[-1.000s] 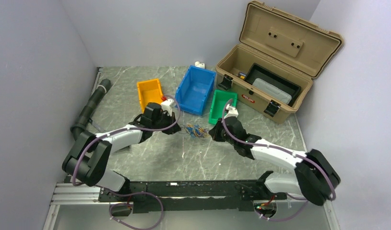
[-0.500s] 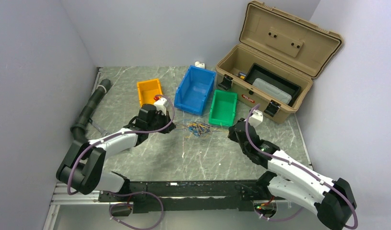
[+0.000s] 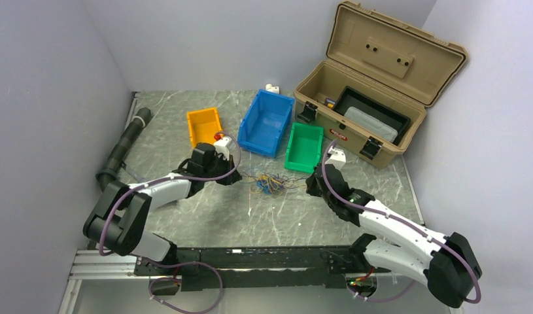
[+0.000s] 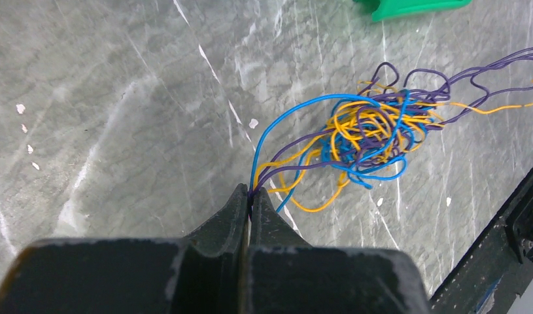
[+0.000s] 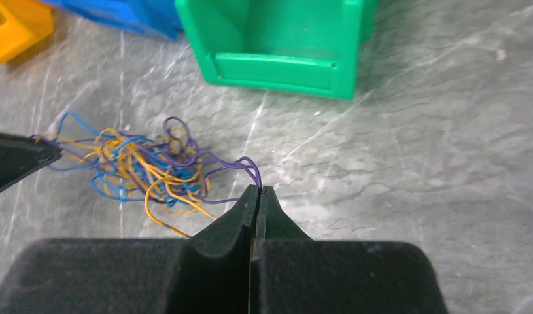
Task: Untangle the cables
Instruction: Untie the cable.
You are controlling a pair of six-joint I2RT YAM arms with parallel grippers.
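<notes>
The left gripper [image 3: 232, 179] sits low over the marbled table [image 3: 250, 219], its jaws pinched tight on a few strands of the cables [image 3: 271, 181]: blue, purple and orange wires run straight out of its closed tips [image 4: 250, 196]. Just past those tips the strands curl into the knotted bundle [image 4: 368, 134], which lies on the table between the two grippers. On the far side of the knot, the right gripper [image 3: 309, 186] is clamped on a purple loop that arches out of its closed tips [image 5: 257, 191] and trails back into the tangle [image 5: 142, 167]. Ahead of the right gripper the front lip of the green bin [image 5: 276, 46] stands near, with the blue bin [image 3: 267, 122] beside it and the orange bin [image 3: 204, 125] just beyond the left gripper's wrist. The open toolbox [image 3: 375, 85] stands farther off, behind the green bin. A black hose [image 3: 123, 147] runs along the wall well outside the left arm. Behind both grippers, toward the arm bases, a broad stretch of bare table shows.
</notes>
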